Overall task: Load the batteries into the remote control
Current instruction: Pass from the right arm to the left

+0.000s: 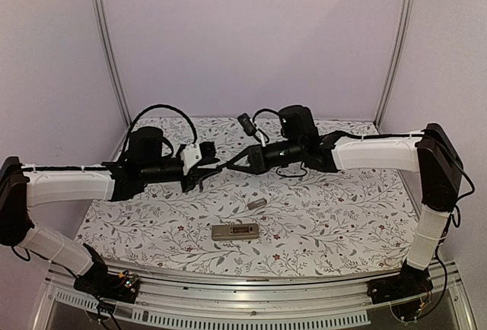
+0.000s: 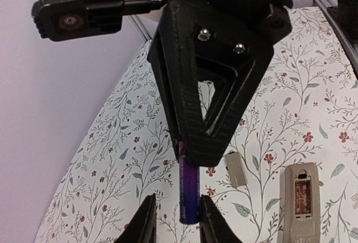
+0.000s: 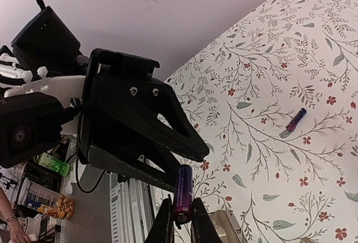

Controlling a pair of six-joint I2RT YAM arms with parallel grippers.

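Above the middle of the table my two grippers meet tip to tip. My right gripper [image 3: 180, 206] is shut on the near end of a purple battery [image 3: 183, 190]. The battery's other end [image 2: 189, 195] sits between the fingers of my left gripper [image 2: 178, 201], which stand open with a gap on one side. A second battery [image 3: 296, 119] lies on the cloth. The remote control [image 1: 234, 231] lies back up near the front edge, its battery recess [image 2: 302, 194] showing bare.
A small grey cover piece [image 1: 256, 204] lies on the floral cloth just behind the remote. The aluminium rail [image 1: 251, 288] runs along the near edge, and pale walls close in the sides and back.
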